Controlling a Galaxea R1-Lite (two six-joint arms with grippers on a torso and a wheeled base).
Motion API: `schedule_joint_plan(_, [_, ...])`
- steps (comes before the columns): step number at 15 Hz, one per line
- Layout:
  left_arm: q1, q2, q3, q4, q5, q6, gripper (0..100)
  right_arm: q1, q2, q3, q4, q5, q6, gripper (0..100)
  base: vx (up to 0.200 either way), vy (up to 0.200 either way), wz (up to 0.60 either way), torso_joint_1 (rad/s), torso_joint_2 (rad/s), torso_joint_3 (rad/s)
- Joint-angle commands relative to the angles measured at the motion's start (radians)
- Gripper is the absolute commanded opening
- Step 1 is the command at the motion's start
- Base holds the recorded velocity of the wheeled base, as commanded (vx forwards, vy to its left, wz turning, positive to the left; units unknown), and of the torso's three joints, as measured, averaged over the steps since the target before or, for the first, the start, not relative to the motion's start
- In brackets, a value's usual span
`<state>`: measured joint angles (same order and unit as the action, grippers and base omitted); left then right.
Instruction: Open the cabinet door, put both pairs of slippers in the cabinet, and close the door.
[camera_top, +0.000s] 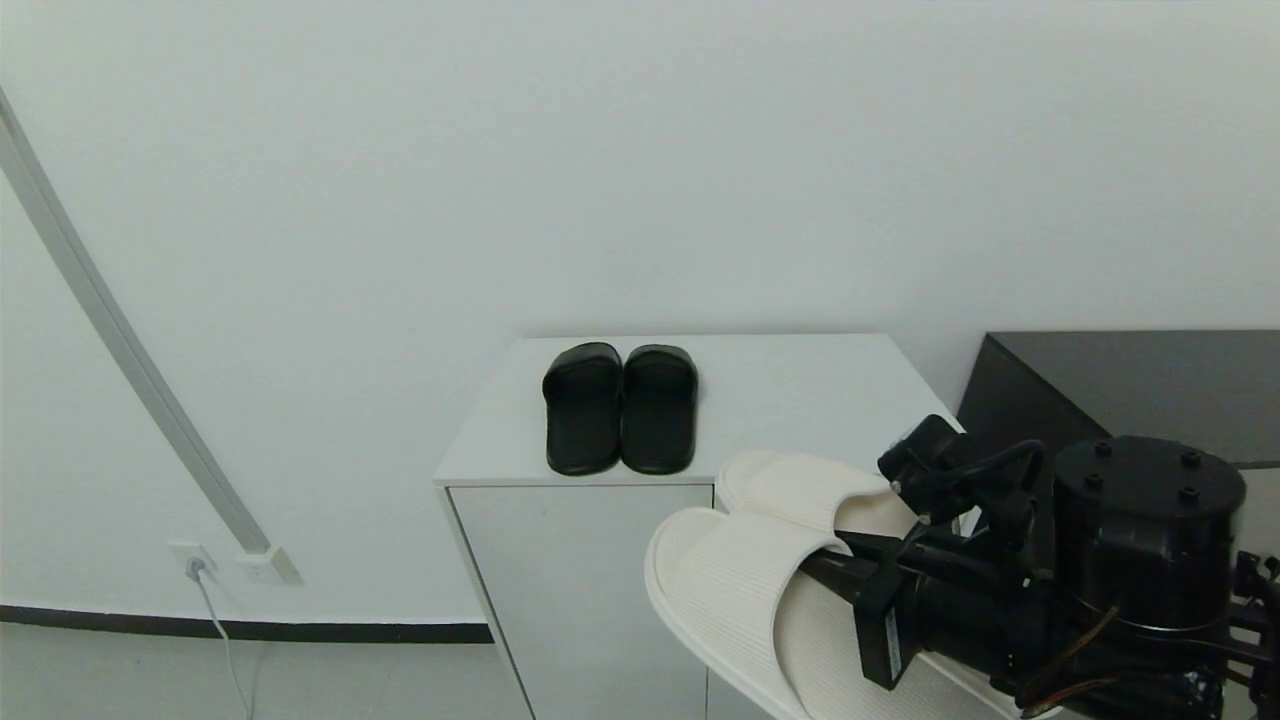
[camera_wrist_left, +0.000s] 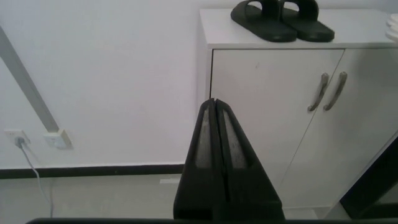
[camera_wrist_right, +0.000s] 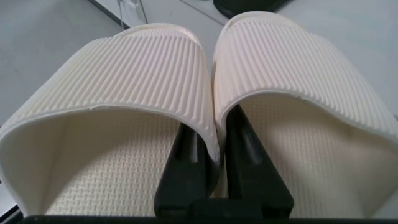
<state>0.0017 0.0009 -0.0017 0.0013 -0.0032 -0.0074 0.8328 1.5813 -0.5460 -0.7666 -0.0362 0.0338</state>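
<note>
A pair of black slippers (camera_top: 620, 407) rests on top of the white cabinet (camera_top: 780, 385), also seen as black slippers (camera_wrist_left: 283, 17) in the left wrist view. The cabinet doors (camera_wrist_left: 273, 106) are closed, with two metal handles (camera_wrist_left: 328, 91) side by side. My right gripper (camera_wrist_right: 219, 146) is shut on the inner straps of a pair of white slippers (camera_wrist_right: 205, 81), held in the air in front of the cabinet's right part; these white slippers (camera_top: 760, 560) hide that part of its front. My left gripper (camera_wrist_left: 215, 124) is shut on nothing, low and left of the cabinet.
A white wall stands behind the cabinet. A black unit (camera_top: 1130, 385) sits right of the cabinet. On the left wall there is a slanted grey conduit (camera_top: 110, 320) and a socket with a plugged cable (camera_top: 195, 568). Grey floor (camera_wrist_left: 93, 196) lies left of the cabinet.
</note>
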Motion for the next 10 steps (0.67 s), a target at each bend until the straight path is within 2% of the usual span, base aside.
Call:
schedule_joint_plan(1, [0.0,0.001,0.0,0.0,0.0,0.0,0,0.002,0.002,0.001,0.0,-0.001,0.0,0,0.0,0.0,0.0,-0.198,0.44,0.256])
schedule_joint_plan(5, [0.0,0.001,0.0,0.0,-0.001,-0.003,0,0.003,0.002,0.001,0.0,0.001,0.0,0,0.0,0.0,0.0,-0.225,0.54,0.305])
schedule_joint_plan(6, [0.0,0.001,0.0,0.0,-0.001,-0.003,100,0.008,0.003,0.003,0.0,0.001,0.0,0,0.0,0.0,0.0,-0.232,0.56,0.33])
schedule_joint_plan(10, [0.0,0.001,0.0,0.0,-0.001,-0.003,100,0.009,0.003,0.008,0.0,-0.001,0.0,0,0.0,0.0,0.0,-0.212,0.54,0.321])
